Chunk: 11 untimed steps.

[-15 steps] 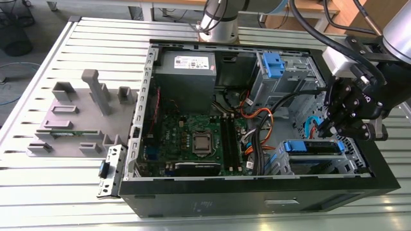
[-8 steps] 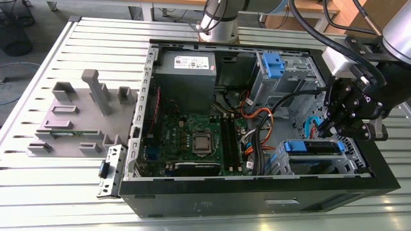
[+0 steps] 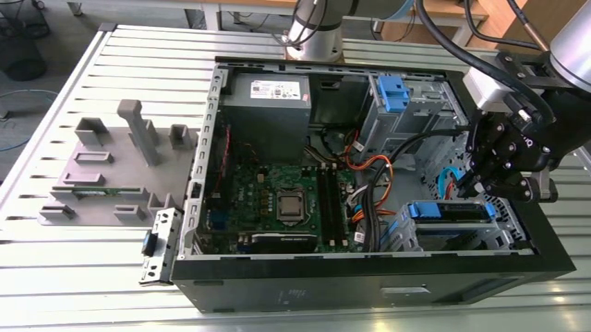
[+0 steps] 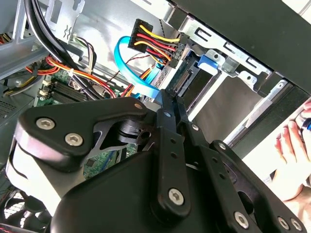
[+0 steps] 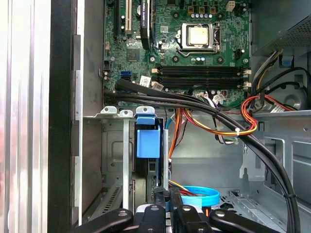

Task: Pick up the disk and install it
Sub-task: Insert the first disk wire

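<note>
The black tool, fingers pinched shut and empty, hovers near the seated blue-framed silver disk; could snag the orange cables.

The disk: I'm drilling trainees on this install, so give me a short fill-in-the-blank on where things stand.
1. The disk sits in a drive bay of the open computer ____.
2. The plastic carrier on the disk is coloured ____.
3. In the exterior view, the gripper hangs just ____ the disk.
4. The grey power supply sits on the exterior view's ____ of the empty drive cage.

Missing words: case; blue; above; left
</note>
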### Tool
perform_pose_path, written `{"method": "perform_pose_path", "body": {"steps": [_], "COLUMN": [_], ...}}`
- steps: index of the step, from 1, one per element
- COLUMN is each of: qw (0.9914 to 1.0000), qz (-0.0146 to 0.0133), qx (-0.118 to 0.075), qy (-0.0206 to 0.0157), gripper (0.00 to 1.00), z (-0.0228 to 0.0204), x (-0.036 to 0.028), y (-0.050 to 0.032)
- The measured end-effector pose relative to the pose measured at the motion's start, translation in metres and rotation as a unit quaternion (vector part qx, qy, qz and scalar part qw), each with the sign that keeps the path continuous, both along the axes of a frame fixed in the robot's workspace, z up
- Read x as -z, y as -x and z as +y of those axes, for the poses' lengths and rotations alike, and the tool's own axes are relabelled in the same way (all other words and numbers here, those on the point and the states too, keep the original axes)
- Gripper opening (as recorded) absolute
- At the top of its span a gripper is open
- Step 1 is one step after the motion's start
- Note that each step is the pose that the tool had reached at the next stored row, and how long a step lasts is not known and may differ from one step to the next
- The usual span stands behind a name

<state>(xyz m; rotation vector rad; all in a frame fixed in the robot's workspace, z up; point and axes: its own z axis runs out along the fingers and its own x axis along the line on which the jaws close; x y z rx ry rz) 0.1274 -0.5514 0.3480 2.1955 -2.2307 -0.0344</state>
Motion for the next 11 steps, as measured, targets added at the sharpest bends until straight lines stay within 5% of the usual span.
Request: {"method": "perform_pose_path", "body": {"steps": [11], "qw": [0.99951], "qz": [-0.0044], "qx": [-0.031], "qy": [-0.0002], "gripper": [0.16], "z": [-0.0012], "x": [0.0005], "y": [0.0015]}}
